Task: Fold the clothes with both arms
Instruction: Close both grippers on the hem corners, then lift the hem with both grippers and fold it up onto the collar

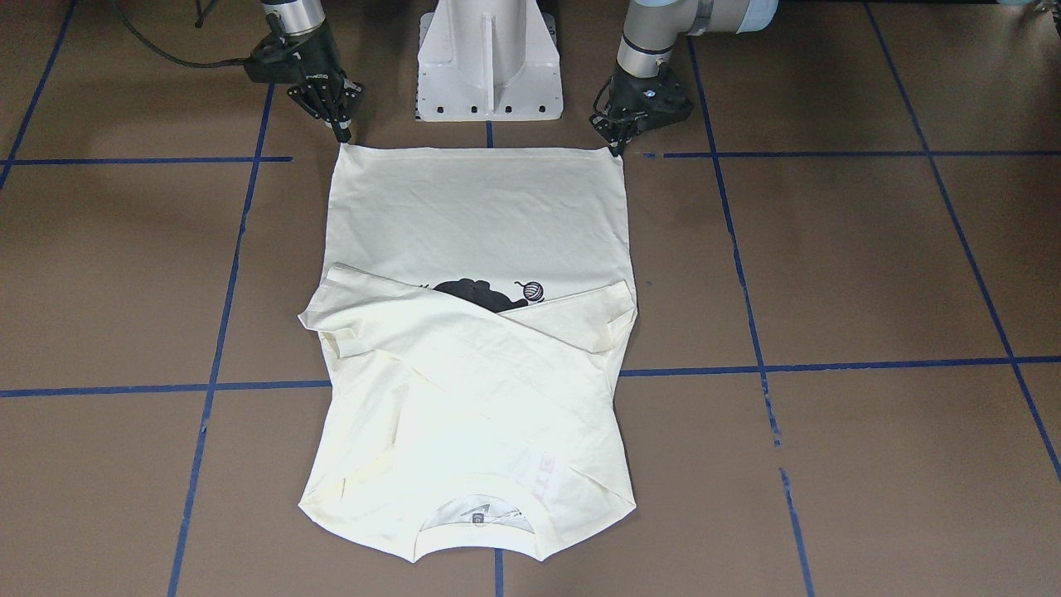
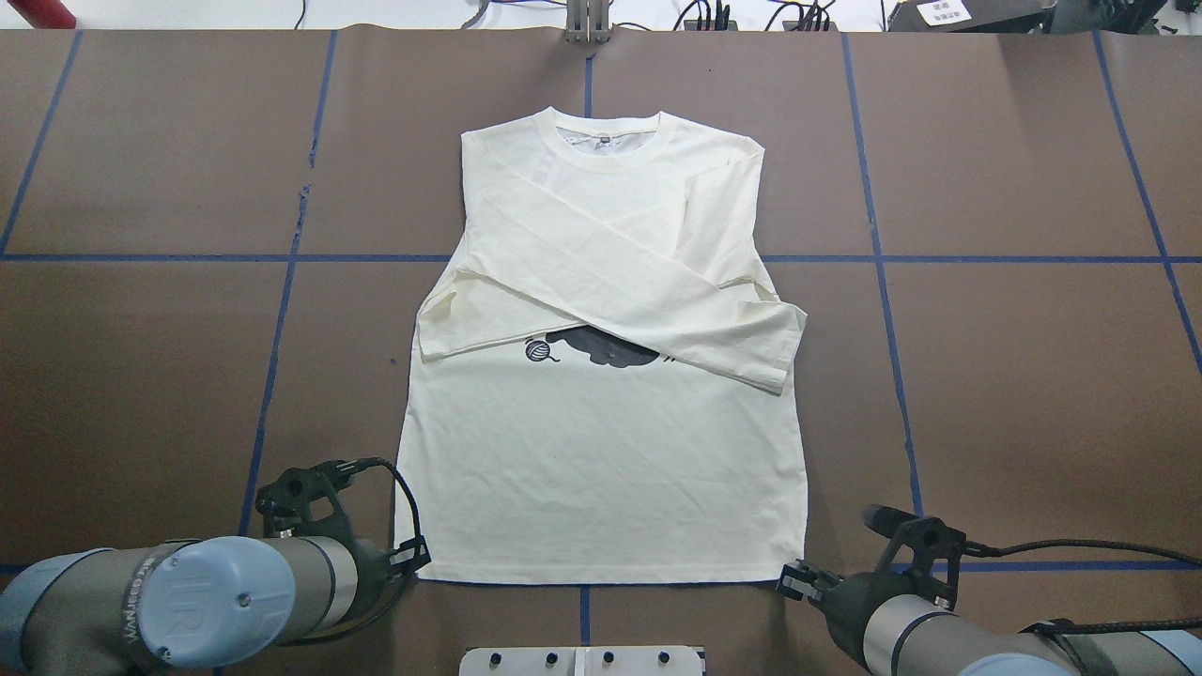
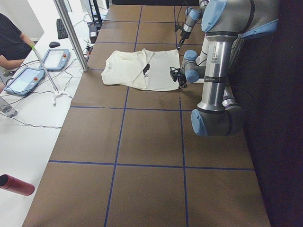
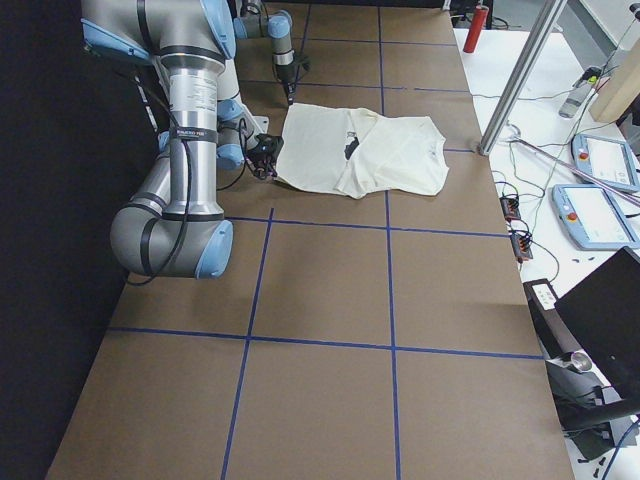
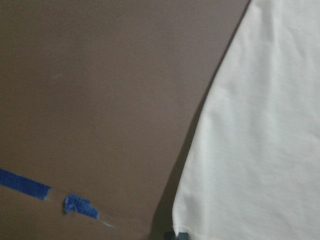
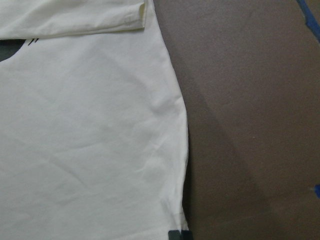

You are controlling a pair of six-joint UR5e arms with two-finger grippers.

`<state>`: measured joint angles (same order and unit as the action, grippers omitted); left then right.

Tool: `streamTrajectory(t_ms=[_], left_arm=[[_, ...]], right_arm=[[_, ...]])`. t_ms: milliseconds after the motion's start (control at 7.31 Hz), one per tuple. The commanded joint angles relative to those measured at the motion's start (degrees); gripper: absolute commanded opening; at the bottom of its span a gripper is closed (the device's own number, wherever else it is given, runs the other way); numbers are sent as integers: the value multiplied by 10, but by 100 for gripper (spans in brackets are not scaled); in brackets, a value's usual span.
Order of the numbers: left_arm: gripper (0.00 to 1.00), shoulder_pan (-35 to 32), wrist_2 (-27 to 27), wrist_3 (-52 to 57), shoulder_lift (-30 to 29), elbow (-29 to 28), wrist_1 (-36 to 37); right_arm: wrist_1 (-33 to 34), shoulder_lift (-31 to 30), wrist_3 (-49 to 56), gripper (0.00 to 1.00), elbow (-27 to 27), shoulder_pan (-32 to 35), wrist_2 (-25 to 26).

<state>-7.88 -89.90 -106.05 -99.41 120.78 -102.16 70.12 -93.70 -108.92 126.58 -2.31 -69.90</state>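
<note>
Cat print point(image 2: 606, 345) mostly under T-shirt point(image 2: 601, 469) sleeves point(image 2: 657, 300); lettering point(image 1: 545, 474) faint through fabric.

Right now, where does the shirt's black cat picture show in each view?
Front-facing: cat print at centre, above crossed sleeves.
Overhead: print at centre, below them.
Exterior left: print upper middle.
Exterior right: print upper middle.
Left wrist: not in it.
Right wrist: print top-left edge.
Landmark: the sleeves crossing it.
</note>
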Motion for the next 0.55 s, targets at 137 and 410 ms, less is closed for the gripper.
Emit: streamTrajectory(t_ms=[137,410], left_arm=[[0,8,-11,-22,24,93,57],[0,22,-19,-35,39,137,65]], right_arm=[[2,-3,0,0,37,-22,-17],[2,-6,0,0,55,-29,-15]])
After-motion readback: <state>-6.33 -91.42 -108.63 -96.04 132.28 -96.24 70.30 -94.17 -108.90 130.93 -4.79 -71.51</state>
